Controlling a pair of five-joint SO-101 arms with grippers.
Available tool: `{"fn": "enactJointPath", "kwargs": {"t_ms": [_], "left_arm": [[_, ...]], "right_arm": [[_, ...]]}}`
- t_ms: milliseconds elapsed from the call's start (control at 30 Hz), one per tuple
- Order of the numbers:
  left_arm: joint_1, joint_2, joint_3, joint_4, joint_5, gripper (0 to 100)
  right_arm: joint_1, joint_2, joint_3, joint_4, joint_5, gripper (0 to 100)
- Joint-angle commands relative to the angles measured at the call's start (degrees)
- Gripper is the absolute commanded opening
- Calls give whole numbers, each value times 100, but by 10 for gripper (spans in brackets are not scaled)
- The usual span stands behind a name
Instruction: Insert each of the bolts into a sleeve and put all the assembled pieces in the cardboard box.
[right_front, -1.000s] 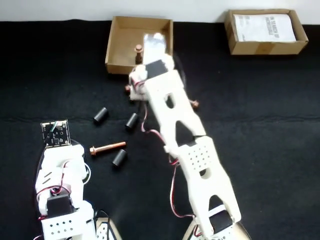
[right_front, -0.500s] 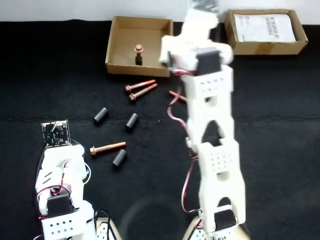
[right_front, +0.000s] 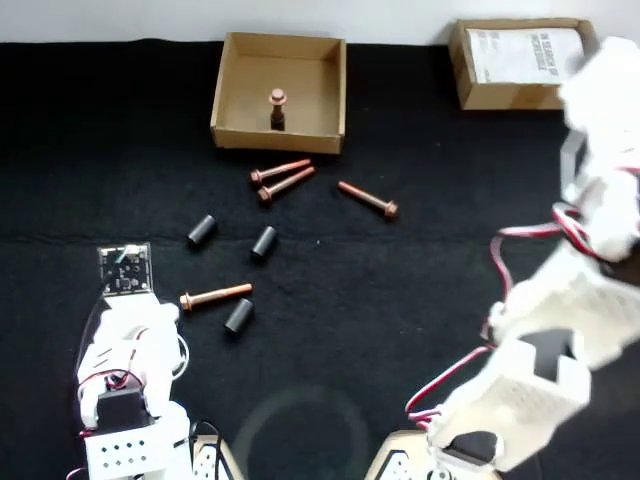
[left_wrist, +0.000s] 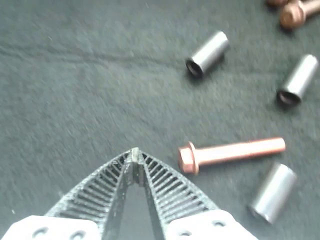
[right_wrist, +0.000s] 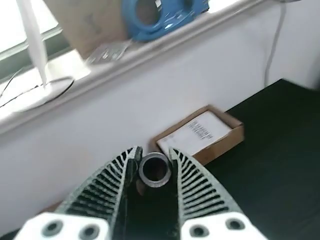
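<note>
In the right wrist view my right gripper (right_wrist: 152, 167) is shut on a dark sleeve (right_wrist: 153, 169), held high with its open end facing the camera. The right arm (right_front: 590, 290) stands raised at the table's right side. My left gripper (left_wrist: 134, 156) is shut and holds nothing, its tip low over the mat just beside the head of a copper bolt (left_wrist: 231, 152) (right_front: 215, 296). Three sleeves (right_front: 201, 231) (right_front: 263, 242) (right_front: 238, 316) lie near it. Three more bolts (right_front: 280, 170) (right_front: 286, 184) (right_front: 366, 199) lie below the cardboard box (right_front: 228, 90), where one assembled piece (right_front: 277, 108) stands.
A second cardboard box (right_front: 520, 95) (right_wrist: 200, 135) with a printed sheet inside sits at the back right by the wall. The left arm's base (right_front: 125, 400) occupies the front left corner. Black mat covers the table.
The right arm swung from over the cardboard box to the table's right side and rose. The left arm shifted slightly right. The bolts and sleeves on the mat stayed put.
</note>
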Motion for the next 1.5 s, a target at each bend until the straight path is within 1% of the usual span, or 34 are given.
{"fn": "enactJointPath", "kwargs": {"t_ms": [0,133,200,267,333,433,567,667,833,900,967,1100,1233,1300,1467], "left_arm": [[136,-13,101,88,-9,10],[127,-13,92,88,-9,10],[119,-13,48,88,-18,10],[101,-13,4,88,-26,10],[-31,-13,-224,88,-35,10],[-127,4,-664,141,-35,10],[-101,22,-1455,703,-35,10],[-101,365,-2105,923,-176,10],[-57,1903,-3609,1178,-308,10],[119,2738,-4365,1503,-316,10],[391,3609,-5165,1996,-316,10],[1112,5288,-6747,3077,-316,10],[1807,6818,-8127,3877,-316,11],[2088,7503,-8673,4079,-316,11],[2545,8936,-9666,4123,-325,13]], "right_arm": [[927,-497,-541,66,53,6],[1437,-813,-523,66,62,6],[1446,-963,-523,66,123,6],[1437,-1112,-541,66,413,6],[1437,-1297,-558,66,527,6],[1235,-1631,-532,66,545,6],[690,-2237,-514,66,554,6],[365,-2571,-505,66,545,6],[374,-2905,-497,66,554,6],[391,-2967,-479,66,598,6],[567,-3055,-321,66,730,6],[866,-3415,338,66,765,6],[954,-4092,1182,66,1169,6],[954,-4479,1701,66,1248,6],[954,-5534,3143,66,1407,6]]}}
